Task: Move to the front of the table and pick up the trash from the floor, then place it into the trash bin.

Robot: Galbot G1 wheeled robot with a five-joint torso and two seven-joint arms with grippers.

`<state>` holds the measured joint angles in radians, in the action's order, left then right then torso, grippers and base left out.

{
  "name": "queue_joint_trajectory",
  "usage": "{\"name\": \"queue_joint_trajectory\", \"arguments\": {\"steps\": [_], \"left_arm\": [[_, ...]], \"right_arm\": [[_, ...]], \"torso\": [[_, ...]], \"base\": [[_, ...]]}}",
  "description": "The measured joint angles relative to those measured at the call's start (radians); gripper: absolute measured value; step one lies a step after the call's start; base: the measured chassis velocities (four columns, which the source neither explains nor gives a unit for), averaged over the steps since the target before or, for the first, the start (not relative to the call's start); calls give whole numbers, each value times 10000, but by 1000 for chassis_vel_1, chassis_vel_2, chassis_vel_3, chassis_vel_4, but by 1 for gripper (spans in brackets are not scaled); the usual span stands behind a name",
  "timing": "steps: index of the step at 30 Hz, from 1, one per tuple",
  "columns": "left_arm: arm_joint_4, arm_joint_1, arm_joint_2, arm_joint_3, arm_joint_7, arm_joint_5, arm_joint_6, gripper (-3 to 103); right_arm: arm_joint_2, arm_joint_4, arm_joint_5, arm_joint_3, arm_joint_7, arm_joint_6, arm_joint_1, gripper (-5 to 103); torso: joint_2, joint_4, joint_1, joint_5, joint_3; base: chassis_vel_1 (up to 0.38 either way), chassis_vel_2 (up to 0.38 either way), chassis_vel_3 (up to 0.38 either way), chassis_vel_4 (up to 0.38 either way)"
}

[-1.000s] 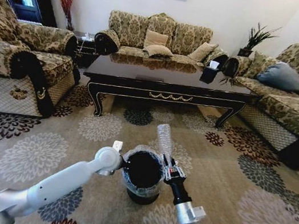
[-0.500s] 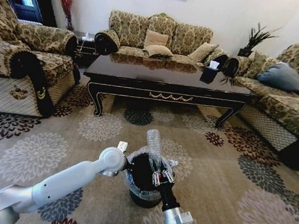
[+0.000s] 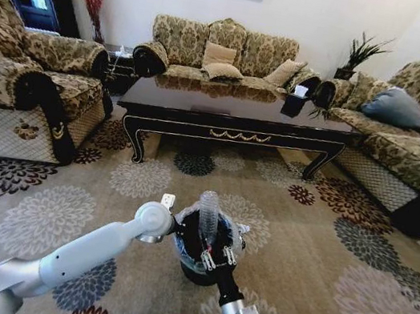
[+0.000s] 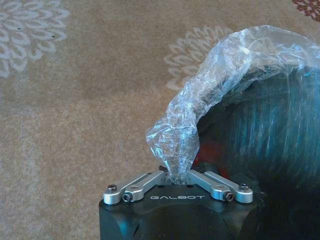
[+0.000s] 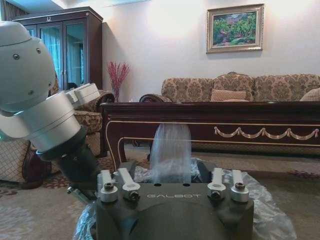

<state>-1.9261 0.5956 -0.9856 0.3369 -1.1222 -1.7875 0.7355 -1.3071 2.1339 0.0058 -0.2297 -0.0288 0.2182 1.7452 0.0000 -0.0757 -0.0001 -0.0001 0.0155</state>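
Observation:
The black trash bin with its clear liner stands on the flowered carpet floor just in front of me. My left gripper is at the bin's rim, shut on a bunched fold of the liner bag. Something red lies inside the bin. My right gripper hangs over the bin's mouth, opening to let go of a clear plastic bottle that stands upright between its fingers. From the right wrist the bottle rises from the right gripper. The dark table stands farther ahead.
Patterned sofas stand to the left, behind the table and to the right. A dark box sits on the table's right part. Open carpet lies between the bin and the table.
My right gripper has carried the bottle left and back towards me, from beside the bin's right rim to over its opening. The left gripper stays on the liner.

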Motion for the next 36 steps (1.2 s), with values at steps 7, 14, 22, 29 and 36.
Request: {"name": "queue_joint_trajectory", "arguments": {"steps": [7,14,22,29,36], "left_arm": [[-58,380,156,-298,16,66,0,0],[-165,730,458,-758,183,208,0,0],[-407,1615,1360,-2505,650,207,-4,0],[-550,3437,2140,-4206,1400,825,0,0],[-232,3648,2217,-4791,1697,995,-1,0]], "right_arm": [[22,10,125,-41,-53,0,-39,94],[-61,132,137,-62,-121,-25,-35,100],[-104,179,579,-235,-382,-136,-252,100],[179,-139,1579,-820,-767,-513,-1050,100],[523,-1598,2483,-1800,-1039,-613,-2059,100]], "torso": [[0,0,0,0,0],[0,-3,0,-1,0],[0,-5,0,-1,0],[0,8,0,-4,0],[0,-8,0,1,0]], "base": [[0,0,0,0],[0,0,0,0],[0,0,0,0],[0,0,0,0],[0,0,0,0]]}}
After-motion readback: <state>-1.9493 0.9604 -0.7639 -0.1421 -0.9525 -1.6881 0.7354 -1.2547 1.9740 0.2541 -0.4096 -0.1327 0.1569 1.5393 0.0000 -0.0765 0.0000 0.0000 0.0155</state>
